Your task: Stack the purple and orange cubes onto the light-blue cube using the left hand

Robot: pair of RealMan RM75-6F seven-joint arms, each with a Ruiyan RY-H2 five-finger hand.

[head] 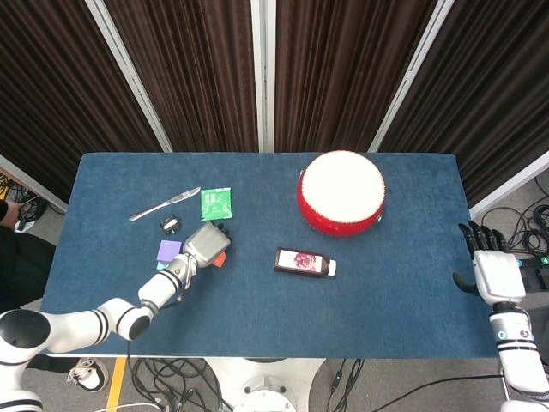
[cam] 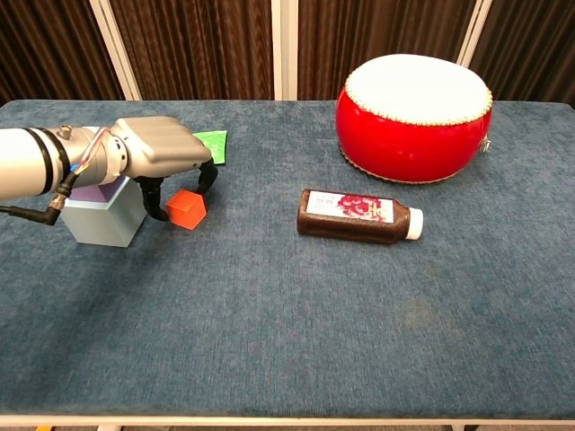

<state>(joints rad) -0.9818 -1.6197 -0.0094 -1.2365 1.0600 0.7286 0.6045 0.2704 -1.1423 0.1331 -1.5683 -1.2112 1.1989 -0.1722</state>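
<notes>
The orange cube (cam: 186, 208) sits on the tabletop (cam: 296, 305) directly under the left robot hand (cam: 163, 157), whose fingers (cam: 151, 199) curl down on either side of it, near but not plainly gripping. Just left stands the light-blue cube (cam: 101, 218), with the purple cube (cam: 97, 190) on top. The right robot hand (head: 491, 273) hangs off the tabletop's right edge, fingers apart, holding nothing.
</notes>
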